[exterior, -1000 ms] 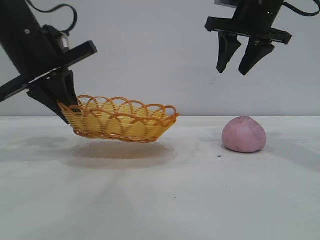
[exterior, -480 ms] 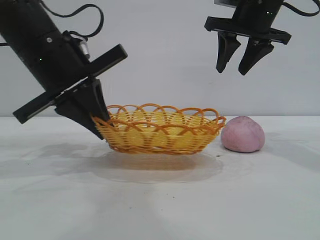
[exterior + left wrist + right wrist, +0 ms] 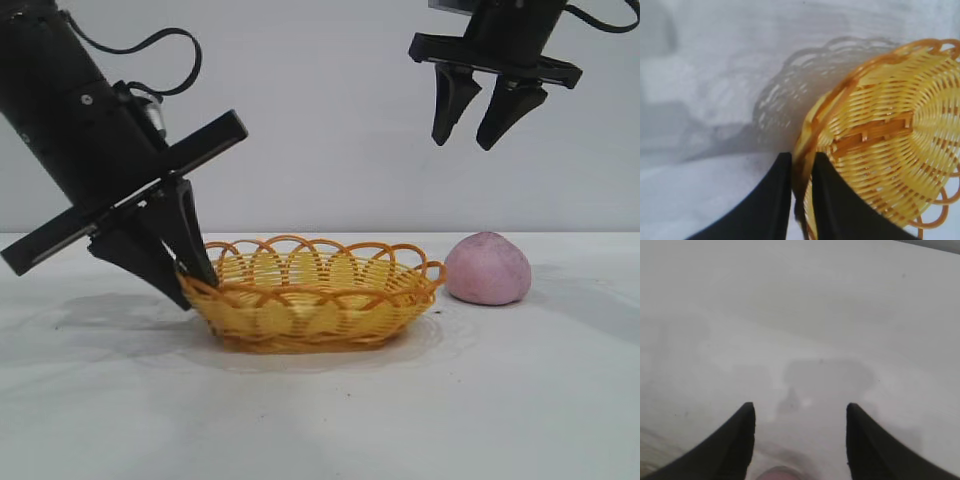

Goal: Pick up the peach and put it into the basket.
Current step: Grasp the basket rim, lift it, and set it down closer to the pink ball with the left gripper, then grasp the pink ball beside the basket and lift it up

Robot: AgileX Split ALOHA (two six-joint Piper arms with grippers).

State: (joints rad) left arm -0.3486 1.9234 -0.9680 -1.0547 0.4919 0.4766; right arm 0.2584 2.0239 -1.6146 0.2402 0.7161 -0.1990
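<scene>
White table (image 3: 320, 420), left gripper (image 3: 801, 200) pinching basket (image 3: 890, 145) rim

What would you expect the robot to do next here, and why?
Probably the right gripper should come down onto the peach. It hangs open high above the fruit, which sits on the table just beside the basket. The left gripper is clamped on the basket's rim at its far end, so the right one is free to fetch.

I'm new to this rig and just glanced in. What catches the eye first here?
The yellow basket at table centre, its rim pinched by the left gripper. Beside its right end, apart, sits the pink peach on the table. High above the peach hangs the right gripper, open and empty.
</scene>
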